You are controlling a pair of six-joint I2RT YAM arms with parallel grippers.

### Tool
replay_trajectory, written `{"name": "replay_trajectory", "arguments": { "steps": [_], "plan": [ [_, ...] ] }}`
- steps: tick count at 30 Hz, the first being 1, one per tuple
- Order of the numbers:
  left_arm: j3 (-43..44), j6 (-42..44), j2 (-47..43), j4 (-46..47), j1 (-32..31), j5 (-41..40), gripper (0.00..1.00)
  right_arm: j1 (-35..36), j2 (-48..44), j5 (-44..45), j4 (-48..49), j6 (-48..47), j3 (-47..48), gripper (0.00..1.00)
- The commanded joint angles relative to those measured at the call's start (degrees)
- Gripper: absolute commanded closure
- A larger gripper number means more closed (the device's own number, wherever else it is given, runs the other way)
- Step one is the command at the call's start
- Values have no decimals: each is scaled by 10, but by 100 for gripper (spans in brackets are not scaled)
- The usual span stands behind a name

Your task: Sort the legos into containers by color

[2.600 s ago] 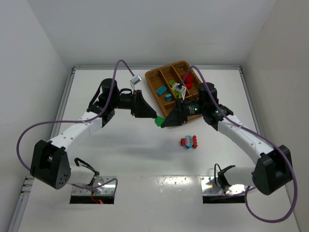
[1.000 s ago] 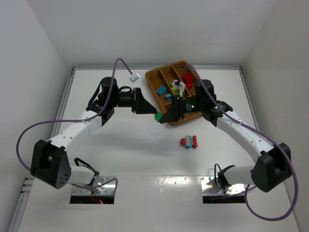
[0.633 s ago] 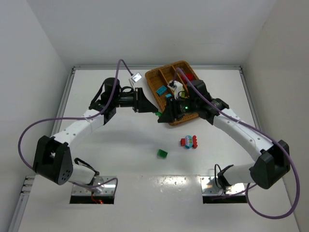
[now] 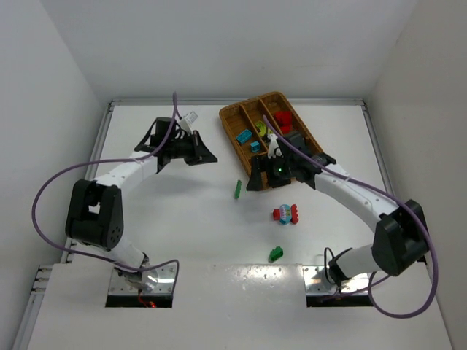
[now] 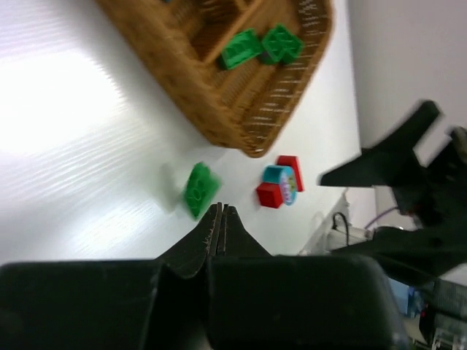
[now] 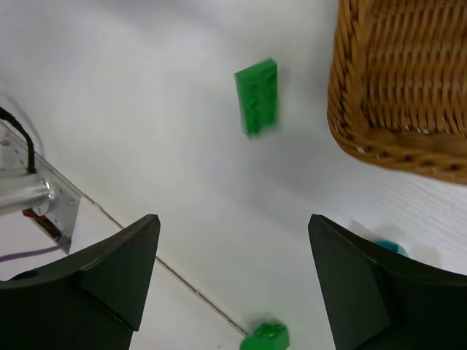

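The left pincer [image 5: 220, 217] is fully closed on nothing, its tips pressed together. It hangs over the white surface [image 4: 182, 219], to the left of the brown woven wicker tray [image 4: 232, 138].

The right pincer [image 6: 232, 222] is spread wide and empty, and sits just off the tray's near-left corner [image 6: 394, 95]. Below it, a flat green studded plastic brick [image 6: 257, 96] is in mid-air above the surface just beside that corner, outside the tray and slightly blurred in the right wrist view. The top view places it between the two pincers, nearer the right one [image 4: 254, 182].

A second green brick [image 4: 276, 254] lies well apart, towards the near edge of the surface. A clump of red and cyan bricks [image 4: 287, 214] sits between that brick and the tray, clear of both.

Inside the tray, cyan bricks [image 4: 244, 135] lie in the left long section and red bricks [image 4: 283, 119] in the far right. The left wrist view also shows two green bricks [image 5: 241, 49] — they are side by side in the compartment at the tray's near end.
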Motion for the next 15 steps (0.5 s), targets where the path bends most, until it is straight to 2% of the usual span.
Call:
{"name": "replay_trajectory", "arguments": {
  "steps": [1,5,9,15],
  "plan": [
    [-15,9,8,-37,14,-49,100,2,-48,41,-22,-2,-27,16],
    [-42,9,8,-37,14,-69,100,2,-54,82,-44,25,-69,16],
    [-49,9,2,-42,14,-87,100,2,-74,142,-95,91,-90,18],
    [-55,21,-3,-67,9,-119,100,64,-143,174,-131,161,-166,20]
  ]
}}
